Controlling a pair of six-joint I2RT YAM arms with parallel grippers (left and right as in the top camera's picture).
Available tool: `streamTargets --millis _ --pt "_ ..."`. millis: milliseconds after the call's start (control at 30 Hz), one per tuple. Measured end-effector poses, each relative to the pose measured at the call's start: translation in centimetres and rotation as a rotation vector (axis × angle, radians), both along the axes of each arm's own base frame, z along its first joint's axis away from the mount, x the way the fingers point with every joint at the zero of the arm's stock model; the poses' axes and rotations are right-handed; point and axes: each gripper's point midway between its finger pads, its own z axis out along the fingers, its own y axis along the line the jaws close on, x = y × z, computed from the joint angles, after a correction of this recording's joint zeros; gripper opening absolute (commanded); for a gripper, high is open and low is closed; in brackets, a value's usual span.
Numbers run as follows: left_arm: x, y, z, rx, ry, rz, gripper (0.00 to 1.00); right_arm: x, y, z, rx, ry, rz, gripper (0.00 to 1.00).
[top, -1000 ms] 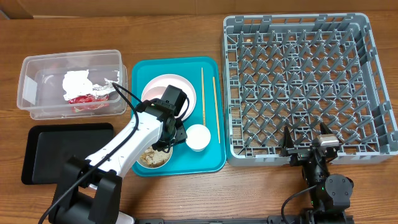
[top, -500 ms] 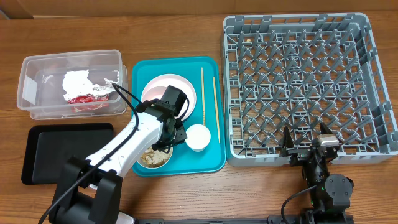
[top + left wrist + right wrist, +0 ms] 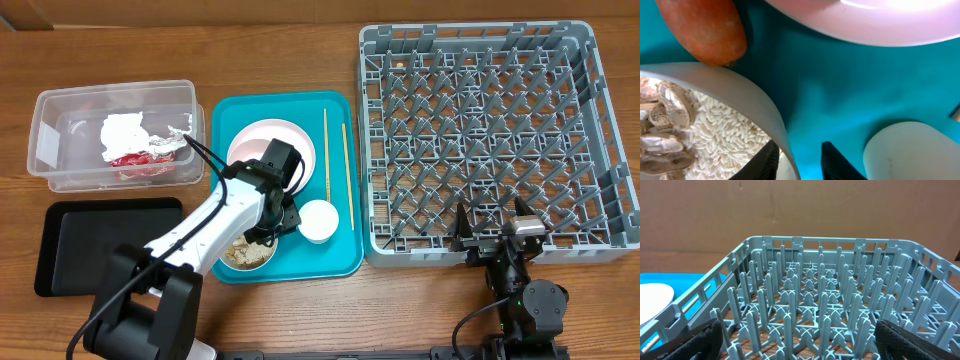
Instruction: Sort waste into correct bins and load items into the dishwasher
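My left gripper [image 3: 270,234] [image 3: 800,162] is low over the teal tray [image 3: 338,252]. Its jaws straddle the rim of a whitish bowl [image 3: 246,254] [image 3: 760,102] full of rice and peanut shells. One finger [image 3: 766,161] is inside the bowl against the wall. The other finger [image 3: 836,162] is outside, a small gap off the rim. An orange carrot [image 3: 705,27] lies beside the bowl, below the pink plate [image 3: 262,140] [image 3: 865,22]. The white cup [image 3: 319,221] [image 3: 910,150] stands just right. My right gripper [image 3: 491,222] [image 3: 800,340] is wide open and empty at the near wall of the dishwasher rack [image 3: 480,120] [image 3: 810,280].
The clear tub [image 3: 55,115] at the back left holds a white napkin [image 3: 125,130] and a red-and-silver wrapper [image 3: 135,157]. A black tray [image 3: 95,245] lies in front of it. Two chopsticks [image 3: 325,150] lie along the teal tray's right side.
The left jaws have narrowed around the bowl's rim. The left arm has barely shifted, and the right arm has stayed still.
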Motion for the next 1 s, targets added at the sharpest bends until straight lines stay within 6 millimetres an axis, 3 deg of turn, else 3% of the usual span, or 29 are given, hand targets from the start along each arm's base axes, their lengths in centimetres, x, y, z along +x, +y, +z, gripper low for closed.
streamTargets --millis 67,133,200,267,1000 --pt "-0.1 0.0 0.0 0.001 0.003 0.000 0.27 0.0 0.0 0.0 0.000 0.000 0.000 1.00" --pt "-0.1 0.0 -0.1 0.001 0.005 0.000 0.13 0.0 0.0 0.0 0.000 0.000 0.000 1.00" --pt "-0.3 0.1 -0.1 0.003 0.012 0.000 0.12 0.0 0.0 0.0 0.000 0.000 0.000 1.00" --pt "-0.6 0.2 -0.1 0.007 0.026 0.003 0.04 0.0 0.0 0.0 0.000 0.000 0.000 1.00" --pt "-2.0 1.3 0.6 0.051 0.095 -0.052 0.04 0.0 0.0 0.0 -0.001 0.001 0.000 1.00"
